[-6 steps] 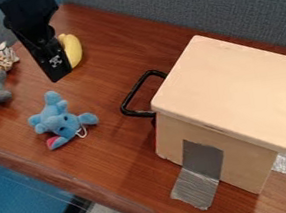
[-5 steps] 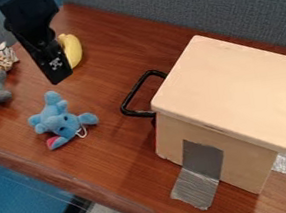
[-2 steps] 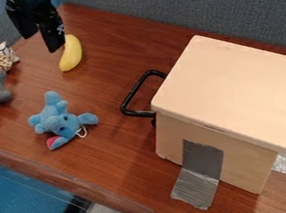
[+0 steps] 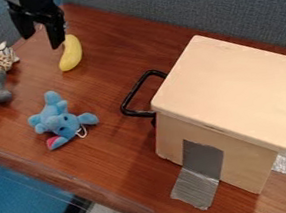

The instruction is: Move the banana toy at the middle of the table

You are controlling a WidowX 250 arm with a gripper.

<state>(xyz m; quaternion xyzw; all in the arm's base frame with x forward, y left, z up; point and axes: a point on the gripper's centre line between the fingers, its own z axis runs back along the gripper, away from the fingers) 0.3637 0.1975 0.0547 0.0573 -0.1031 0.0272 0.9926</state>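
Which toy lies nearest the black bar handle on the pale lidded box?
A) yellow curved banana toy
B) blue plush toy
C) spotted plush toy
B: the blue plush toy lies just across a narrow gap from the handle, while the banana toy lies farther back.

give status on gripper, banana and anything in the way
Gripper open, empty, near banana toy's far end. Banana toy lying on table, ungripped. Nothing seen between them; blue plush nearer the camera.

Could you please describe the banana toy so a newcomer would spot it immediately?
Find the big box, then go past its black handle toward the view's upper left. Near the gripper lies the banana: smooth, yellow, slightly curved, unlike the plush animals.
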